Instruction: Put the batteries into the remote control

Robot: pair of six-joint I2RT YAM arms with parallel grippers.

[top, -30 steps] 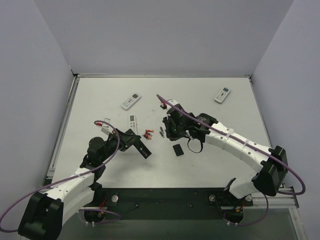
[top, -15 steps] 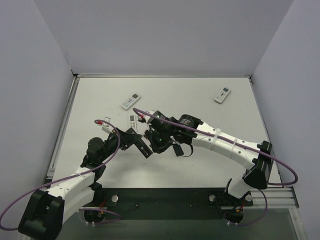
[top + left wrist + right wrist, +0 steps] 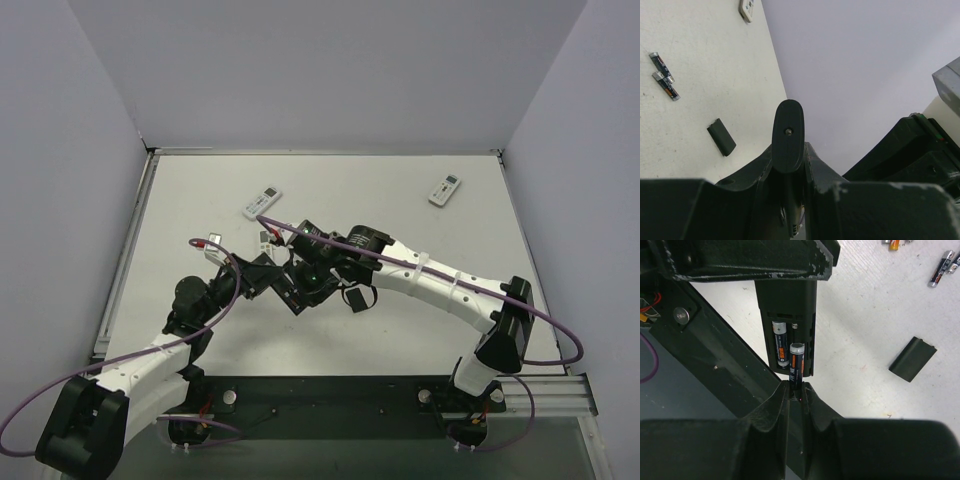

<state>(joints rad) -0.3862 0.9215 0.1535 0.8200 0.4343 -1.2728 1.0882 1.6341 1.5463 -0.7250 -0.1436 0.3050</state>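
Seating cell 2 of 2, by the look of it. The left gripper [image 3: 789, 167] is clamped on the black remote control [image 3: 785, 305], holding it up off the table [image 3: 420, 330] with the open bay facing the other arm. My read: a raised, fixed target lets the cell feed in along the slot's axis.

The right gripper [image 3: 795, 390] is pinched on the tail of the held battery [image 3: 796, 362]. Its silver nose sits in the right-hand slot just short of the spring coil, and its lower end overhangs the bay's near edge into the fingers. So probably not fully home yet.

The seated battery [image 3: 780, 342] lies fully in the left slot. Cells are thin cylinders with a black jacket, orange-red band and silver caps.

The battery cover [image 3: 912, 359] is off, flat on the table to the side. The loose batteries [image 3: 664, 82] lie farther out, apart from both arms. 2 white remotes [image 3: 262, 203] are in clear view at the far side, neither one gripped.
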